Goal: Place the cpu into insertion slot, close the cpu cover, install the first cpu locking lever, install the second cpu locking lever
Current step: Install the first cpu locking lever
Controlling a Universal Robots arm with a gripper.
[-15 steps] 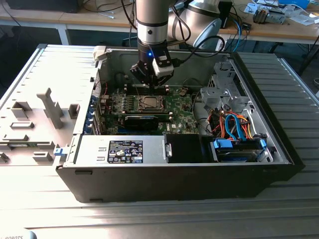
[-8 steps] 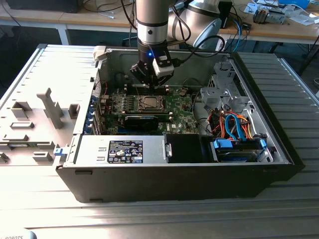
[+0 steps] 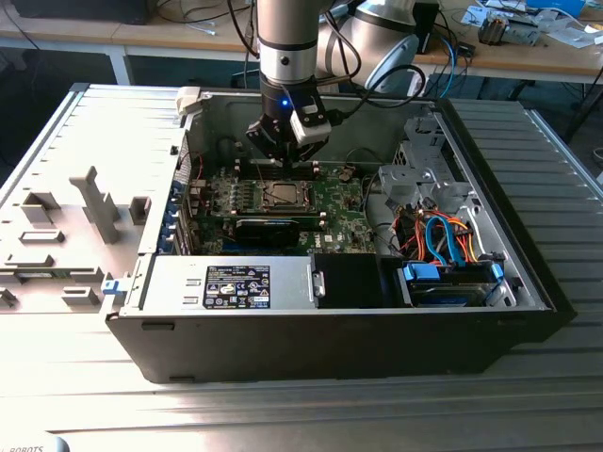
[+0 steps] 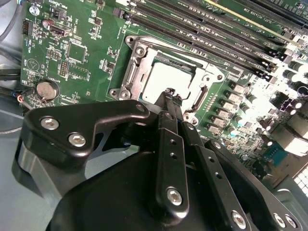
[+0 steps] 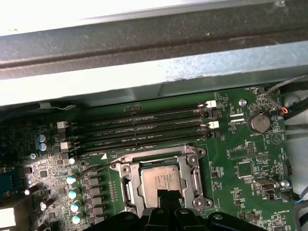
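Fingers (image 4: 169, 103) of the gripper (image 4: 171, 95) were drawn narrow, tips almost together, holding nothing, and hung just over the near edge of the cpu (image 4: 168, 79). In both wrist views the cpu lay flat in the insertion slot (image 4: 144, 61), its dull silver top showing through the square window of the cpu cover (image 4: 136, 72), which lay down around it. Whether the tips touched the chip could not be told. The slot sat near the middle of the green motherboard (image 4: 91, 29), beside the long black memory slots (image 5: 144, 126) and well apart from the coin battery (image 5: 259, 122) at the board's edge. In the exterior view the gripper (image 3: 285, 162) stood inside the open computer case (image 3: 528, 273), directly above the cpu (image 3: 283, 195).
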